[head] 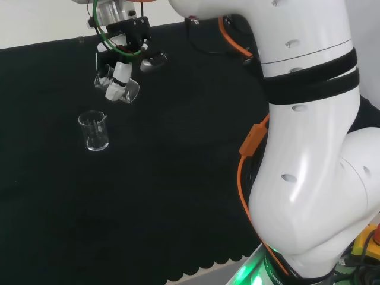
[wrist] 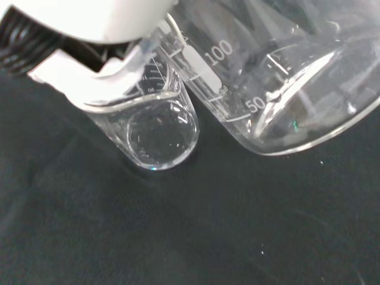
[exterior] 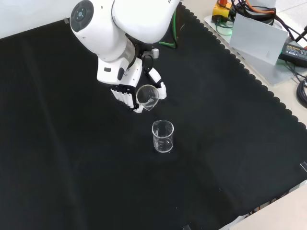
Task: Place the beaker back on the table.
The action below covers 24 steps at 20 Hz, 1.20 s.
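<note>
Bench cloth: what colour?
Plain black cloth, scalloped along its edge; clearest in the front view.

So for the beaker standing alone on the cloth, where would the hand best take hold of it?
Probably round the mid wall of the standing beaker, from the side: it stands upright with bare cloth around it. The hand already holds a tilted beaker, so that goes down first.

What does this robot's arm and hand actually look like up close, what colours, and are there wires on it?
The arm is made of big, rounded, glossy white links, with black bands round one link and a round grey cap at a joint. An orange cable runs along it, and a green cable loops near the wrist. The hand is black and white, with white ribbed fingers.
</note>
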Each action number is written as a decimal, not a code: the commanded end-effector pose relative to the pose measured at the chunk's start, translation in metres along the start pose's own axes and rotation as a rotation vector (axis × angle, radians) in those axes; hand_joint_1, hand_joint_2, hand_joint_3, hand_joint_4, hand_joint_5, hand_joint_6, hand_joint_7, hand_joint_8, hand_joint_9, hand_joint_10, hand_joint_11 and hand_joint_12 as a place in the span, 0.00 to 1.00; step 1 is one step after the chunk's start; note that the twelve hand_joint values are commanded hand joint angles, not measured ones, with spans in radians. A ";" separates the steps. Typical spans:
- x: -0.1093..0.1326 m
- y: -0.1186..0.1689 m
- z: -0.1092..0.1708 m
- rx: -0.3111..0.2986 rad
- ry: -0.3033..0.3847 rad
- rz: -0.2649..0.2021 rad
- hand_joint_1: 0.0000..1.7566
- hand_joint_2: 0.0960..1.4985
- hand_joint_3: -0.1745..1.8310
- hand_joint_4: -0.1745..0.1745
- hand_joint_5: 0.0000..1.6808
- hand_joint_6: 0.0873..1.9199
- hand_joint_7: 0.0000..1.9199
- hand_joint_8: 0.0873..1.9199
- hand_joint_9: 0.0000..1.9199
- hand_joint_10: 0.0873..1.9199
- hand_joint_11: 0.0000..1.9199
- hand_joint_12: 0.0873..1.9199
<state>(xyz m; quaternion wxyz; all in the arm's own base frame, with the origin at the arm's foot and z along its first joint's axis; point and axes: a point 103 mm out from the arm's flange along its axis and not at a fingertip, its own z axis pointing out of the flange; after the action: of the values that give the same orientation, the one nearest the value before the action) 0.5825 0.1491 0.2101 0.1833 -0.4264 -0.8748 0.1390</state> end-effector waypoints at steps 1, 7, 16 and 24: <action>-0.006 0.001 0.005 -0.045 0.028 -0.017 0.74 0.33 0.56 0.00 0.67 0.52 0.62 0.50 0.71 0.44 0.61 0.43; -0.015 0.000 0.014 -0.132 0.055 -0.028 0.74 0.33 0.56 0.00 0.67 0.52 0.62 0.50 0.71 0.44 0.61 0.43; -0.045 0.006 0.036 -0.240 0.144 -0.053 0.74 0.34 0.56 0.00 0.67 0.53 0.62 0.51 0.70 0.44 0.60 0.43; -0.067 0.021 0.063 -0.292 0.230 -0.096 0.74 0.35 0.55 0.00 0.66 0.53 0.61 0.51 0.69 0.44 0.59 0.43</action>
<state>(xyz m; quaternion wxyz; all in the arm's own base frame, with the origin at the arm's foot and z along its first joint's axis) 0.5987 0.1088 0.1533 0.2071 -0.4265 -0.8803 -0.0142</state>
